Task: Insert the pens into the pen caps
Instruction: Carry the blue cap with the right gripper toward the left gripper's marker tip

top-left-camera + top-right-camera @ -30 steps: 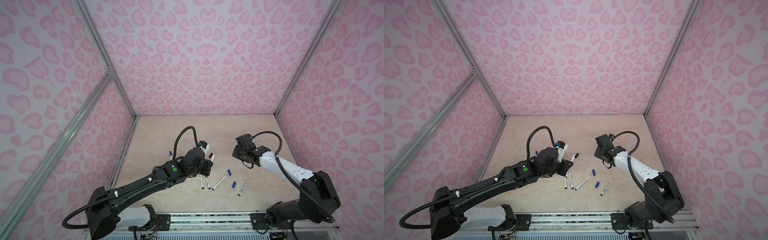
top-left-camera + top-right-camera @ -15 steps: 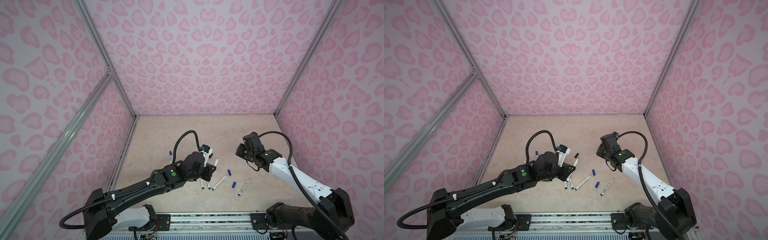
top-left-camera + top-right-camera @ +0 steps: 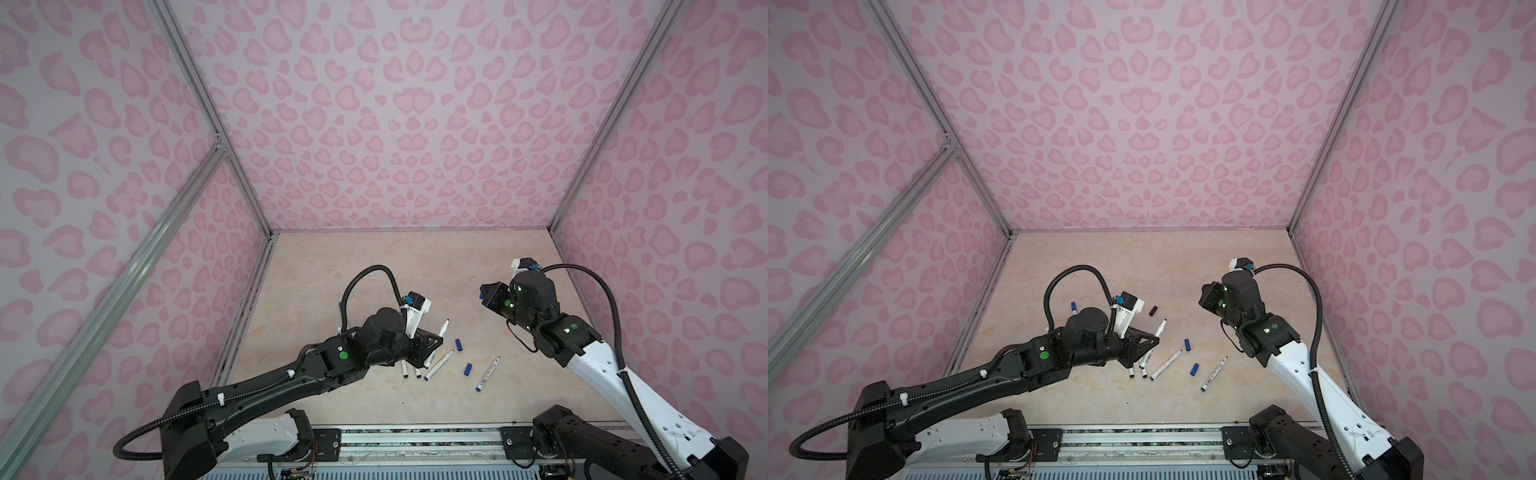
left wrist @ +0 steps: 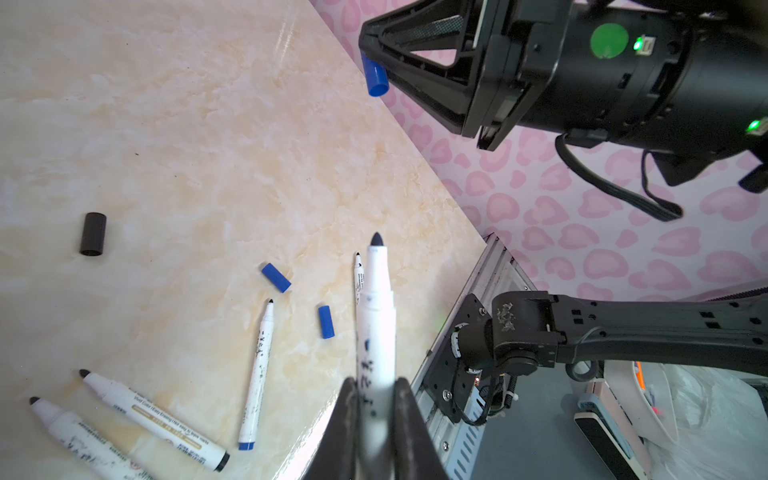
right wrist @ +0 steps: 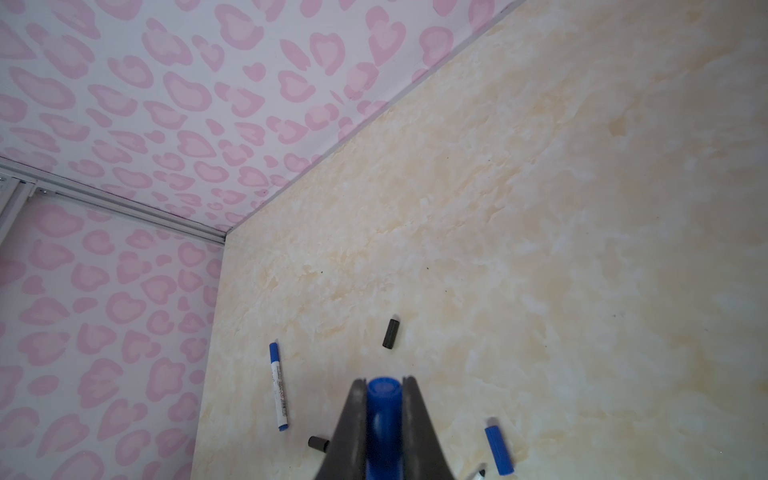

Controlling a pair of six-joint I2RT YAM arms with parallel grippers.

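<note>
My left gripper (image 4: 376, 386) is shut on a white pen (image 4: 376, 316) whose dark tip points toward the right arm. In both top views this pen (image 3: 444, 328) (image 3: 1160, 328) sticks out of the left gripper (image 3: 436, 338) above the loose pens. My right gripper (image 5: 384, 384) is shut on a blue pen cap (image 5: 383, 415), held above the table right of centre (image 3: 484, 293). The left wrist view shows that blue cap (image 4: 375, 77) with its open end facing down. A gap separates pen tip and cap.
Uncapped pens (image 3: 438, 365) (image 3: 487, 374) (image 4: 153, 419) lie near the table's front. Two blue caps (image 3: 459, 344) (image 3: 468, 369) lie among them. A black cap (image 3: 1153, 311) and a blue-capped pen (image 5: 278, 386) lie farther back left. Pink patterned walls enclose the table.
The left gripper has carried its pen to the right and toward the front. The right gripper has risen and drawn back to the right with the blue cap.
</note>
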